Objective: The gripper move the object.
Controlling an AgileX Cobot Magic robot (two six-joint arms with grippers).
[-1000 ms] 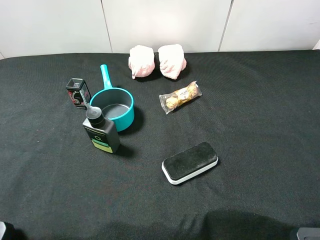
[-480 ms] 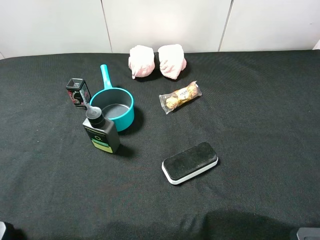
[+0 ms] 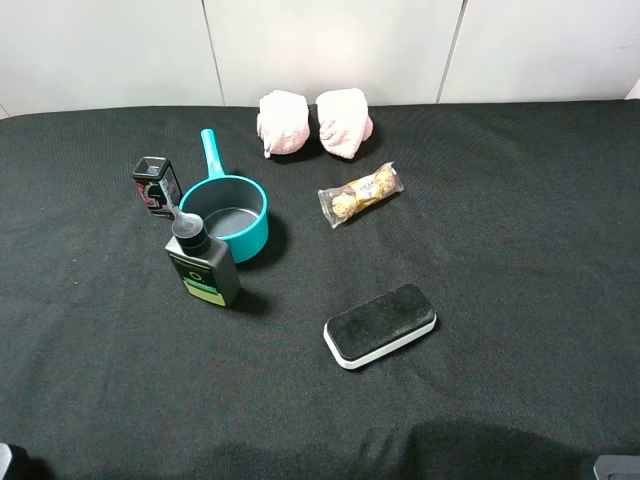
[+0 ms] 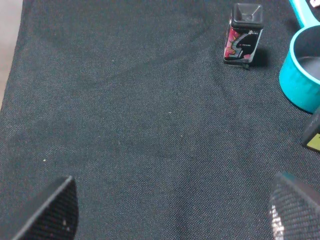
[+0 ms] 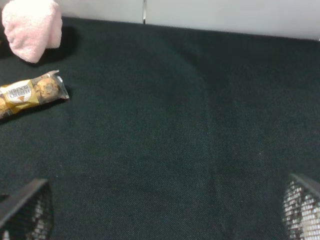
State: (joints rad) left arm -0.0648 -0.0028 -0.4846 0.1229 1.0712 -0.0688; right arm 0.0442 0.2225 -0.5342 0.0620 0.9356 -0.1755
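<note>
the board eraser [image 3: 380, 325] lies flat on the black cloth [image 3: 520, 250] in the lower middle of the exterior high frame, just right of centre, black felt up, its long side slanting. up and left of it a black bottle [image 3: 203, 265] stands just beside a teal pan [image 3: 225, 215]. a chocolate packet [image 3: 360, 194] lies well above it. in its wrist view the left gripper [image 4: 172, 212] has its jaws spread wide with only cloth between them. the right gripper [image 5: 162, 212] is likewise wide, gripping nothing.
</note>
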